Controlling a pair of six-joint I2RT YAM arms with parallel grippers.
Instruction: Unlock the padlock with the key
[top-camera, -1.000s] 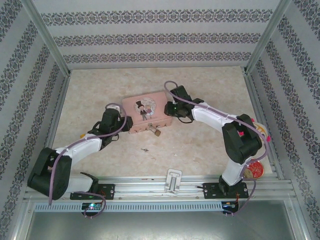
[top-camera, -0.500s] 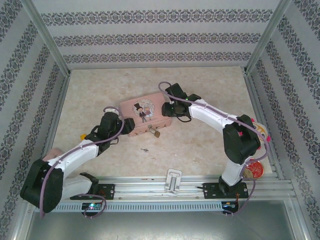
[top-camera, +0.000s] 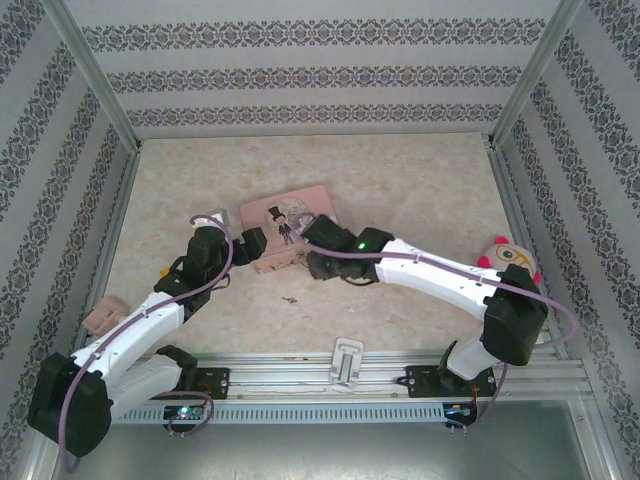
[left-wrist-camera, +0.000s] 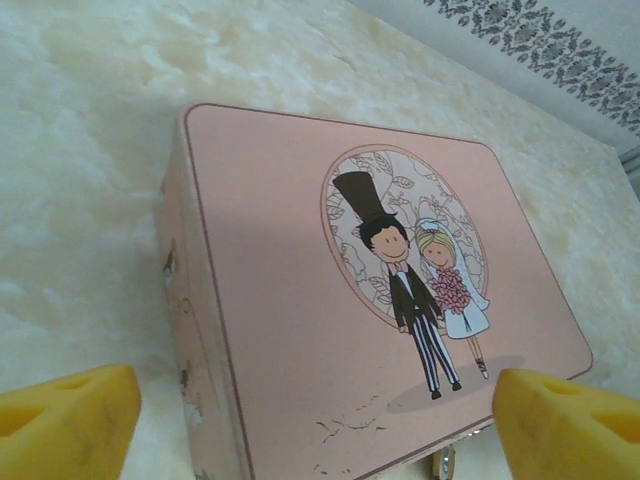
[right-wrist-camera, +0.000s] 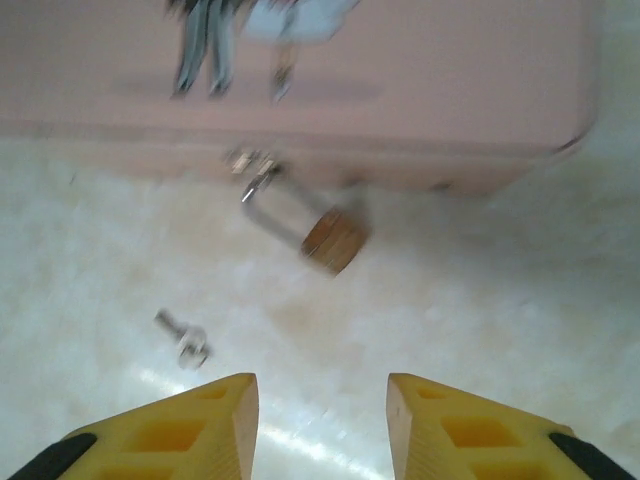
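Progress: early, nothing done yet | padlock (right-wrist-camera: 322, 228): hooked, apparently shut, on pink tin (left-wrist-camera: 300, 250) latch | key (right-wrist-camera: 182, 338): loose on table (right-wrist-camera: 500, 310), near padlock | right claw (right-wrist-camera: 320, 425): partly open, empty, above both | left claw (left-wrist-camera: 315, 420): wide, empty, over tin | remaining: grab key, insert, turn

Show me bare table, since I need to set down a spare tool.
Bare: the far stretch between the pink tin and the back wall, and the marble right of the tin. Crowded: the tin's front, where the right gripper, padlock and key sit, and its left end, by the left gripper.
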